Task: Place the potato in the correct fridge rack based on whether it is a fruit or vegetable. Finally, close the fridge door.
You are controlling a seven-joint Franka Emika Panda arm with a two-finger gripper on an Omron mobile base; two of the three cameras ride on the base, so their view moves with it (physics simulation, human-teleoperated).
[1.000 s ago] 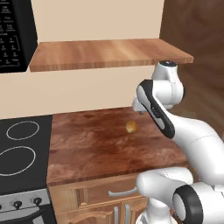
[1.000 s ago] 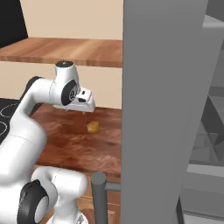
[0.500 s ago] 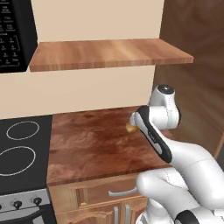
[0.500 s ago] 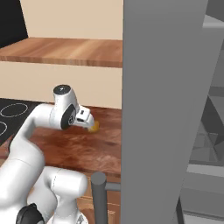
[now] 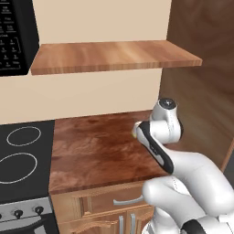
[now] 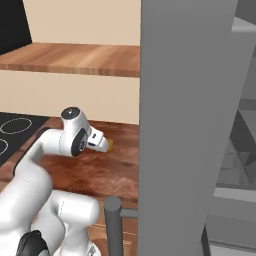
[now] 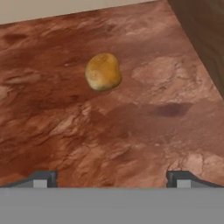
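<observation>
- Gripper point(image 7: 112, 178): seen from the hand camera, its two dark finger tips stand far apart at the near edge of the view, one at each side. The jaws are wide open; nothing lies between them and they touch nothing.
- Counter point(image 7: 144, 122): a reddish-brown mottled worktop lying under the open jaws. In the left base view it runs from the stove to the dark wooden panel.
- Potato point(image 7: 103, 71): a small, roundish, tan-yellow lump resting on the counter, ahead of the finger tips and a little toward the left one, apart from both. In the right base view a sliver of it point(image 6: 110, 145) shows just beyond the hand; in the left base view a small yellow edge point(image 5: 134, 133) peeps out beside the wrist.
- Arm point(image 5: 157, 146): white with dark joints, bent low over the counter, the hand pointing down toward the potato.
- Stove point(image 5: 20, 160): black cooktop with white ring marks at the counter's left end, knobs along its front.
- Wooden shelf point(image 5: 114, 55): fixed to the beige wall above the counter.
- Microwave point(image 5: 13, 36): a dark appliance left of the shelf; its keypad markings are too small to read.
- Fridge door point(image 6: 185, 125): a tall grey slab standing open, near the right base camera; grey interior shelves show to its right.
- No legible brand or label appears anywhere.
</observation>
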